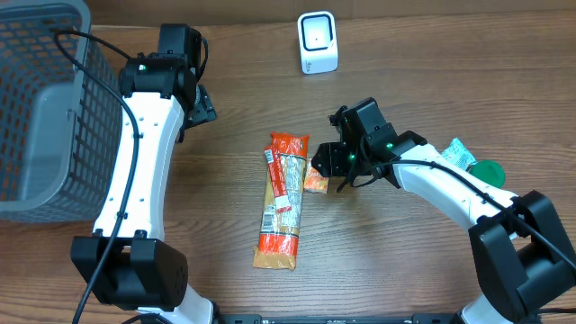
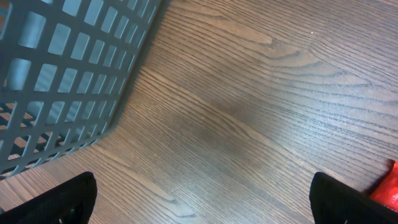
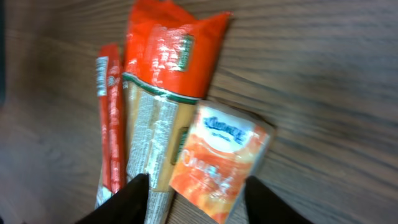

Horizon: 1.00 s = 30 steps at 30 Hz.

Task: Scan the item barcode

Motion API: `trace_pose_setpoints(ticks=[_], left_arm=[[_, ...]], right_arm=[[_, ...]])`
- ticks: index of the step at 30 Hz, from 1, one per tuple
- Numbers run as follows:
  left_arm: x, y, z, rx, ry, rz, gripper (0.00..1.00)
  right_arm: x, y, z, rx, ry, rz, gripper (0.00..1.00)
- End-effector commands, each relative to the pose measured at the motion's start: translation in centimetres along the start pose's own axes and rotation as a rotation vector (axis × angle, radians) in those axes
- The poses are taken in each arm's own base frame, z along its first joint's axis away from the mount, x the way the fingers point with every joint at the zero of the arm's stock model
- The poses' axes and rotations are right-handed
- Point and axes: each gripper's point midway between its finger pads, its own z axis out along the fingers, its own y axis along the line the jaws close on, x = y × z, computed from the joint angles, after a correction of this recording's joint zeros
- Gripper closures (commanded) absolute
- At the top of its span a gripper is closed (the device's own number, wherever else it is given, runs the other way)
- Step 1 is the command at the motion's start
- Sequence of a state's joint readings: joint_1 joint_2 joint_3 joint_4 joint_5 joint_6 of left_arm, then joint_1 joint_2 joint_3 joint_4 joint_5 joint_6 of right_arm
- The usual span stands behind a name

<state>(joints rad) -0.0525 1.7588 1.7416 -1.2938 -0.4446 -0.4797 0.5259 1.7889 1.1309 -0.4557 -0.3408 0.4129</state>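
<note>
Black fingers (image 3: 134, 199) of the right claw (image 3: 198, 183) stand apart, straddling the near end of the small orange packet (image 3: 221, 155) (no pinch shows; a sliver of wrapper is visible beside one finger). That packet lies on the counter (image 1: 405, 270), touching a long orange-and-tan snack pack (image 3: 155, 124) with a thin red stick (image 3: 109, 112) along its other side. A white scanner (image 1: 318, 40) stands well apart. The left claw (image 2: 211, 199) hangs spread wide near a grey basket (image 2: 62, 74).
</note>
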Motion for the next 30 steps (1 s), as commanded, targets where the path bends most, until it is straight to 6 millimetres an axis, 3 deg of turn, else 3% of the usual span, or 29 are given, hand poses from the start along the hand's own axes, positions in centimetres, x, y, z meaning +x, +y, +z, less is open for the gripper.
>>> trace_pose_setpoints(ticks=[1, 9, 16, 30], left_arm=[[-0.3, -0.2, -0.6, 0.013, -0.018, -0.006, 0.0], [-0.3, -0.2, -0.6, 0.013, -0.018, -0.006, 0.0], [-0.3, -0.2, -0.6, 0.013, -0.018, -0.006, 0.0], [-0.3, -0.2, -0.6, 0.013, -0.018, -0.006, 0.0]], right_arm=[[0.2, -1.8, 0.2, 0.09, -0.018, 0.147, 0.61], [1.2, -1.0, 0.7, 0.098, -0.001, 0.149, 0.64], [2.9, -2.1, 1.4, 0.12, 0.027, 0.208, 0.68], [3.0, -2.3, 1.9, 0.11, 0.011, 0.202, 0.67]])
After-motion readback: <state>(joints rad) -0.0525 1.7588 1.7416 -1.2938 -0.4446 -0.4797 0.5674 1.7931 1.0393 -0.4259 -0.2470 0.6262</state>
